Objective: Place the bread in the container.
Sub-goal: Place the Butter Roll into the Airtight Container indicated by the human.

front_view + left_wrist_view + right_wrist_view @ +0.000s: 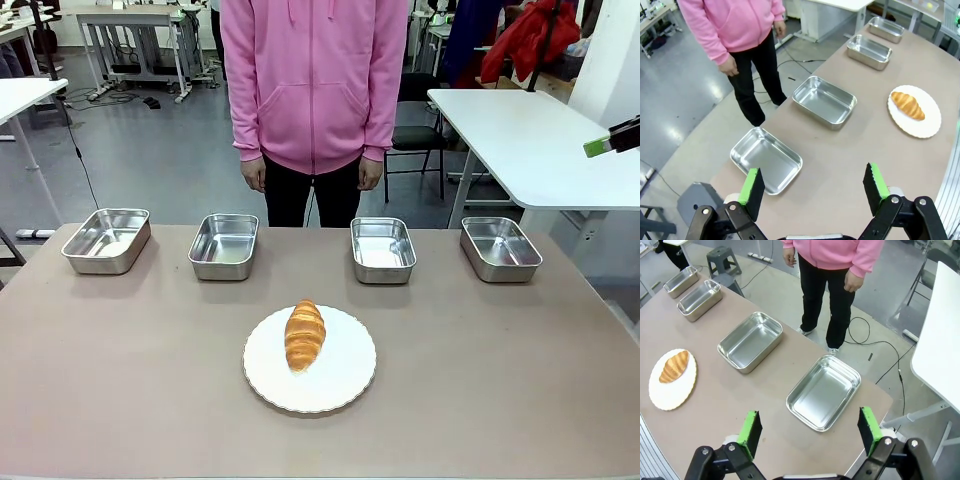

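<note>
Green-padded jaws — both pairs — hang spread above the table (850, 165).

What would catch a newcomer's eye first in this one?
A golden croissant lies on a white plate at the near middle of the table. Beyond it, four empty steel pans stand in a row, and a person in a pink hoodie stands behind them at the far side.
</note>
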Action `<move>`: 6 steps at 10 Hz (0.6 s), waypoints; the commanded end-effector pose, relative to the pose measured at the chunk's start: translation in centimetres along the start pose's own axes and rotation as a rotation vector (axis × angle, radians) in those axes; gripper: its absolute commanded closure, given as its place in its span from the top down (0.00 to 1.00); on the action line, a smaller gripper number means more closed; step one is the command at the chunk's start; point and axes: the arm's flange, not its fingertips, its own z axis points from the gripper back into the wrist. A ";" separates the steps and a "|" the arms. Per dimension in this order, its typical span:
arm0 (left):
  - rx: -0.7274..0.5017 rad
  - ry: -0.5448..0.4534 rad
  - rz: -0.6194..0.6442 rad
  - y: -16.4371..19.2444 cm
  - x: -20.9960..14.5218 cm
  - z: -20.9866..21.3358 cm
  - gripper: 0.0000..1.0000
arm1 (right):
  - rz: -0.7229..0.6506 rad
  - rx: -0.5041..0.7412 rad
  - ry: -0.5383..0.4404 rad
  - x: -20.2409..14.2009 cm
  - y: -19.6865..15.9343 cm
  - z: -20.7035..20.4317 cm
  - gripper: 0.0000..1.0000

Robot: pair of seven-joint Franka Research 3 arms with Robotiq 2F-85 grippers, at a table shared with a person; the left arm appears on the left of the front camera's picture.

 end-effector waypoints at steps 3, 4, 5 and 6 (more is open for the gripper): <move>0.004 -0.006 -0.007 0.1 0.1 -0.1 1.00 | -0.002 0.008 -0.015 0.0 0.0 0.0 1.00; 0.004 -0.006 -0.007 0.1 0.1 -0.1 1.00 | -0.002 0.008 -0.015 0.0 0.0 0.0 1.00; 0.004 -0.006 -0.007 0.1 0.1 -0.1 1.00 | -0.002 0.008 -0.015 0.0 0.0 0.0 1.00; 0.004 -0.006 -0.007 0.1 0.1 -0.1 1.00 | -0.002 0.008 -0.015 0.0 0.0 0.0 1.00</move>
